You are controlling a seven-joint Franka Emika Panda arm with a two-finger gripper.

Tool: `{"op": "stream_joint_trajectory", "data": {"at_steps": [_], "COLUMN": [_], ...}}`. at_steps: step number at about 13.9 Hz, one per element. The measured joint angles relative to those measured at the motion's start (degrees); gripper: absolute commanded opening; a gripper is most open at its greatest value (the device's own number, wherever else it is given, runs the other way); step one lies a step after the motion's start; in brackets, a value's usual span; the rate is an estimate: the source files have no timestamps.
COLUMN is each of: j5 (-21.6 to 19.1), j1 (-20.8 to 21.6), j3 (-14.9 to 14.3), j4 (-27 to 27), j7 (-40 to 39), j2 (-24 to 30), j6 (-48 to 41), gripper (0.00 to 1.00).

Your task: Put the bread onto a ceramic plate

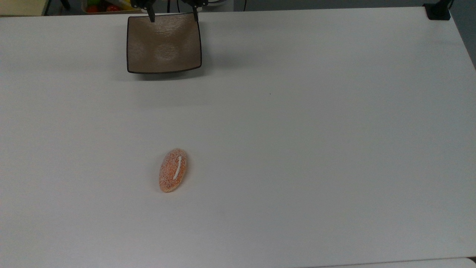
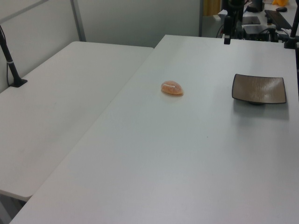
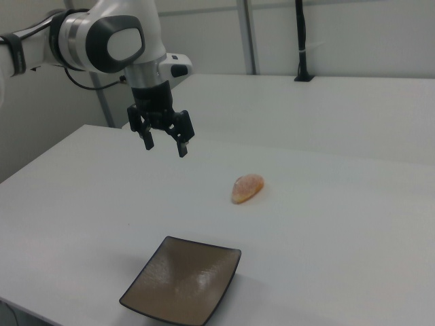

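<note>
Presently catalogued on the white matte counter (image 1: pixel 297 111):

Item one, the bread (image 1: pixel 173 170): a small oval roll, orange-brown, with a grainy sugar-speckled crust and a single white stripe along its top. It lies flat on the bare counter, long axis running roughly 12 to 6 o'clock in the top view, well apart from the dish.

Item two, the ceramic plate (image 1: pixel 164 43): square, brown-grey glaze with a soft sheen, thin dark rim, corners turned upward. It sits at about 12 o'clock from the bread in the top view, near the counter's far edge, with nothing lying in it.

Item three, the jaws (image 3: pixel 164 140): two dark fingers on a white, rounded arm (image 3: pixel 102 37), spread wide with nothing between them. In the right view they hang above the counter, at about 10 o'clock from the bread and clear of both items.
</note>
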State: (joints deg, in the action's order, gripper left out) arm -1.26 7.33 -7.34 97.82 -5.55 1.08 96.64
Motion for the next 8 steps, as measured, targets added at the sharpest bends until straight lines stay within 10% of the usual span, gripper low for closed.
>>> {"op": "stream_joint_trajectory", "data": {"at_steps": [8], "j5": [0.0], "j1": [0.0], "j3": [0.0], "j4": [0.0], "j7": [0.3], "j2": [-3.6], "j6": [11.6], "gripper": [1.0]}}
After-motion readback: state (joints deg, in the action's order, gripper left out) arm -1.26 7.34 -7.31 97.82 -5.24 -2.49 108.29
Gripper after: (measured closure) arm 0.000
